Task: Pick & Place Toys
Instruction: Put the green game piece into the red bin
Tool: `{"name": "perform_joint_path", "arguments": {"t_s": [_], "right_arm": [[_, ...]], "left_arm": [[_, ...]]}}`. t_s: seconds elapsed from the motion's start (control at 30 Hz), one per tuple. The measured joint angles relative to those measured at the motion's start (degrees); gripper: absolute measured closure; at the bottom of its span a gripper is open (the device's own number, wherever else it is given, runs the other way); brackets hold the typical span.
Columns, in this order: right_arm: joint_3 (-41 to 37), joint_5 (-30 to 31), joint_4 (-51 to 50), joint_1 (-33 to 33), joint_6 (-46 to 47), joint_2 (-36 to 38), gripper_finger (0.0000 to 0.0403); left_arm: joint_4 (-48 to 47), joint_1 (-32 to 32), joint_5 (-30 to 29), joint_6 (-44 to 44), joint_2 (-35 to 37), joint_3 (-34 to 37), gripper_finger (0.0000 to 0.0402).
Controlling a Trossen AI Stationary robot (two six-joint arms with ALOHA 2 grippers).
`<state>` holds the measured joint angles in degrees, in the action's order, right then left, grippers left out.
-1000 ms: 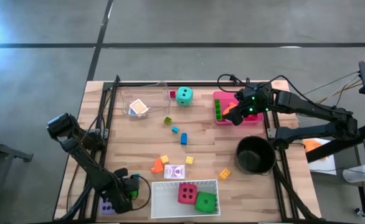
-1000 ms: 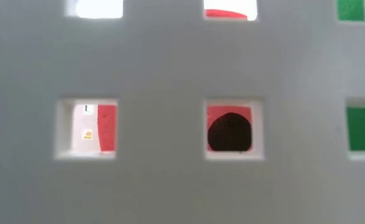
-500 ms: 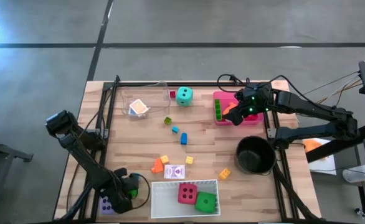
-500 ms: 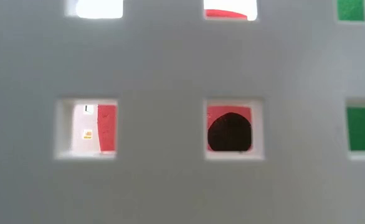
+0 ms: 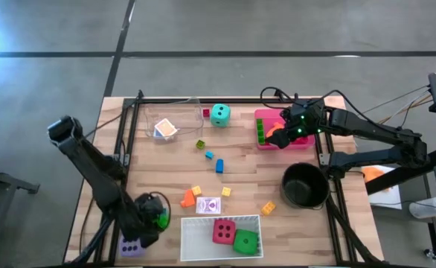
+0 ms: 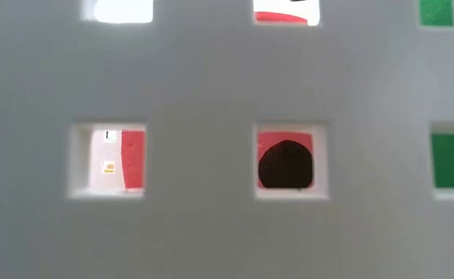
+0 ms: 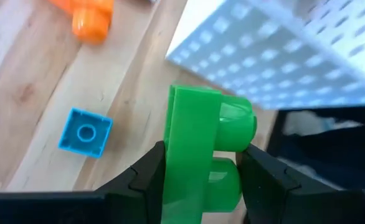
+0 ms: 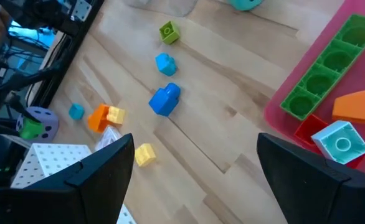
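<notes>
Left gripper [image 7: 201, 180] clenched on green block [image 7: 198, 158], since a second ago lifted higher, beside purple die [image 5: 131, 246]; drop likely next. Right gripper [image 5: 280, 138] unchanged, jaws wide, over pink tray [image 5: 259, 143].

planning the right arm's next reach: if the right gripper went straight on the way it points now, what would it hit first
Probably bare table. The right gripper, open, hangs over the pink tray's edge; the blue block lies beyond, though depth is unclear.
</notes>
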<state>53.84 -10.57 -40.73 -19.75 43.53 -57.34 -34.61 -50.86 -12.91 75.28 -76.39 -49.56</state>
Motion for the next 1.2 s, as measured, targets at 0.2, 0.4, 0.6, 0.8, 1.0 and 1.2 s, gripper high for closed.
{"name": "perform_joint_path", "arguments": {"t_s": [0.2, 0.4, 0.6, 0.8, 1.0, 1.2], "right_arm": [[0.0, -0.3, 8.5, 0.2, 3.8, 0.0, 0.0072], [0.0, -0.2, 23.2, 3.1, 4.3, 0.0, 0.0072], [0.0, -0.1, 32.3, 7.2, 4.7, -1.5, 0.0072], [0.0, -7.5, 49.5, 11.3, 9.3, -6.8, 0.0072], [0.0, -7.0, 66.6, 16.1, 6.6, -12.5, 0.0072], [0.7, -2.8, 66.9, 17.2, 6.3, -16.2, 0.0072]], "left_arm": [[0.1, 2.3, -4.0, -1.1, 6.8, -1.6, 0.0244], [1.9, 7.6, -17.1, -3.5, 11.3, -4.4, 0.0244], [16.6, 18.4, -15.6, -16.6, 11.4, -5.2, 0.0244], [34.9, 28.0, -11.2, -28.4, 9.8, -5.3, 0.0244], [43.3, 35.4, -6.8, -29.7, 7.8, -5.3, 0.0244], [48.1, 38.6, -5.3, -30.5, 5.7, -5.3, 0.0244]]}}
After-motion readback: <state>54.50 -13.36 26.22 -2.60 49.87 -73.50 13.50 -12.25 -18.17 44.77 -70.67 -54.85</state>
